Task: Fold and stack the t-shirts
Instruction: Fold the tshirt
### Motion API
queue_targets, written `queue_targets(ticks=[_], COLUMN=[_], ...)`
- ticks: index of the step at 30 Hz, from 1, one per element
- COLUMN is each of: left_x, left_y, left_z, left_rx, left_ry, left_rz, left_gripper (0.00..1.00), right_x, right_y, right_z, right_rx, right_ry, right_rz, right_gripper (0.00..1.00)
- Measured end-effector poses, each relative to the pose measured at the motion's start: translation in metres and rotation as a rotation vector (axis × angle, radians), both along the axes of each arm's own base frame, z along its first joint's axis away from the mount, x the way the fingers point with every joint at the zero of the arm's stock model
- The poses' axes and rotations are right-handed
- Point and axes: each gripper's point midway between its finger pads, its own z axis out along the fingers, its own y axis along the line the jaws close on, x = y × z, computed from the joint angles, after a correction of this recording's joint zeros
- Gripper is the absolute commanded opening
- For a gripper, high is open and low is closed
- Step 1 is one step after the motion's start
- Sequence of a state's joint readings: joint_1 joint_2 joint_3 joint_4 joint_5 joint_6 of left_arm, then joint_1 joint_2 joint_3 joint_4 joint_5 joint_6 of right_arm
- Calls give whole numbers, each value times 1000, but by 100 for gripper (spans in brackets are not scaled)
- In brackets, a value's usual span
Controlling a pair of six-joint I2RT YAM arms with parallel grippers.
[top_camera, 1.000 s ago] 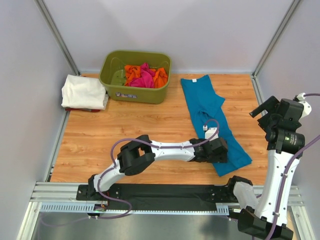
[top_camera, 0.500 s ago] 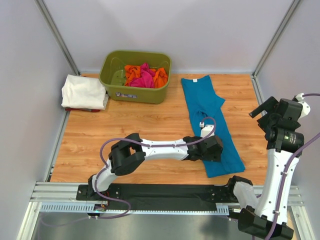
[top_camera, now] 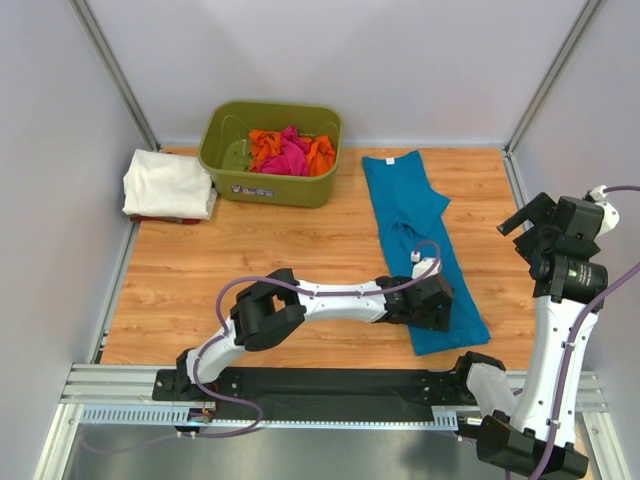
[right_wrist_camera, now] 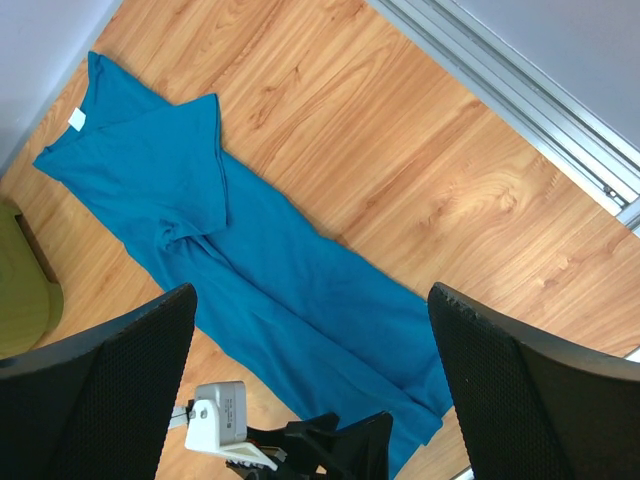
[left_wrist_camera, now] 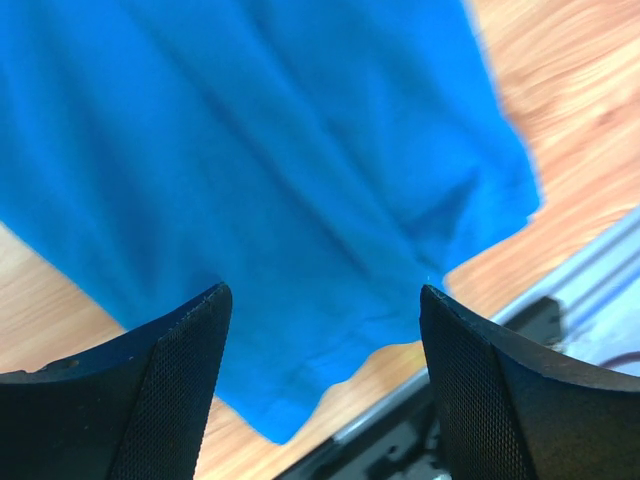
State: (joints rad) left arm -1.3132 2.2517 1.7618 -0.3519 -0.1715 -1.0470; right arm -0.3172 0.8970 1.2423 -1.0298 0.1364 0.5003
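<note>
A teal-blue t-shirt lies on the wooden table, folded lengthwise into a long strip running from the back toward the near right. My left gripper hovers low over its near end, open, with nothing between the fingers. My right gripper is raised at the far right, open and empty, and looks down on the teal t-shirt. A folded white t-shirt rests at the back left. Pink and orange t-shirts lie crumpled in the tub.
An olive-green tub stands at the back, left of centre. Something red peeks out under the white t-shirt. A metal rail runs along the near edge. Grey walls enclose the table.
The teal t-shirt's near end has slid a little to the left. My left gripper swung left over it, then came back to the right. The right arm has stayed still.
</note>
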Motion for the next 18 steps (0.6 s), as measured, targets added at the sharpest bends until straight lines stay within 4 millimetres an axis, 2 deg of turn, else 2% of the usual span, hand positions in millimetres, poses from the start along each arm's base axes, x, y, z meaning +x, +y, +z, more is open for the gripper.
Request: queue_targets(ticks=[3,11,18], left_x=[-4,-4,-10], left_y=[9,17,62], left_z=[-13,-14,-17], left_rx=[34,17,69], left_ry=[20,54,96], left_rz=[4,32,72], left_gripper=[82,81,80], right_x=[0,-1,-1], right_y=[0,-1,1], right_z=[0,-6,-16], right_rx=[0,-3,11], right_ry=[0,16,39], right_rz=[0,2,9], right_gripper=[100,100,100])
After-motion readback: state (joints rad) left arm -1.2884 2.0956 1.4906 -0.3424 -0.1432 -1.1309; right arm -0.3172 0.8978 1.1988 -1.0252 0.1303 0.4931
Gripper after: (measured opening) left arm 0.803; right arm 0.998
